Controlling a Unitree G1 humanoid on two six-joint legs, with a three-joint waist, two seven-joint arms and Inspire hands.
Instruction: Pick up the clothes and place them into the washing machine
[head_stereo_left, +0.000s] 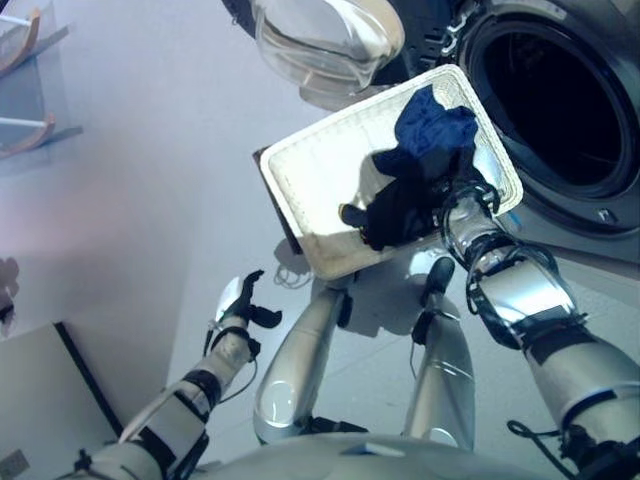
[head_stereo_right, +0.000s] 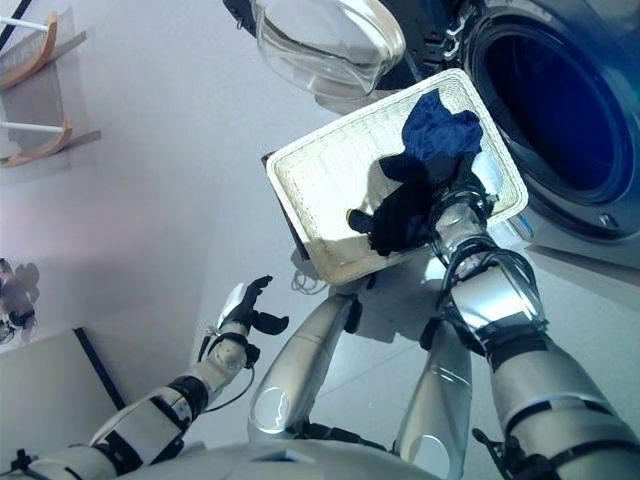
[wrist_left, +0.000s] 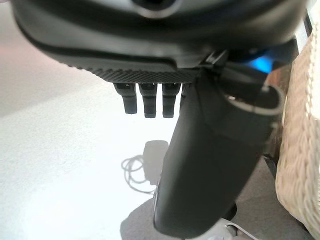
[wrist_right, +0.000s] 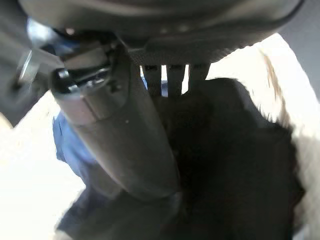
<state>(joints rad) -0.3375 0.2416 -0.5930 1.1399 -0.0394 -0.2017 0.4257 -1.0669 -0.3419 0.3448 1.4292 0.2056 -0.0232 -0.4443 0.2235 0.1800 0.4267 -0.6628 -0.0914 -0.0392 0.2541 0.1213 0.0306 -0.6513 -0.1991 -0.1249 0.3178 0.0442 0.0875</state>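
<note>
The shallow white wicker basket rests tilted beside the washing machine. A blue garment lies at its far end, and a black garment lies nearer me. My right hand reaches into the basket and sits on the black garment. In the right wrist view the hand sinks into the black cloth, with the blue cloth beside it. My left hand hangs low over the floor, open and empty, apart from the basket.
The machine's round glass door stands open above the basket. The drum opening is dark. A dark brown box shows under the basket's left edge. A wooden-framed rack stands far left, and a white panel lies at the lower left.
</note>
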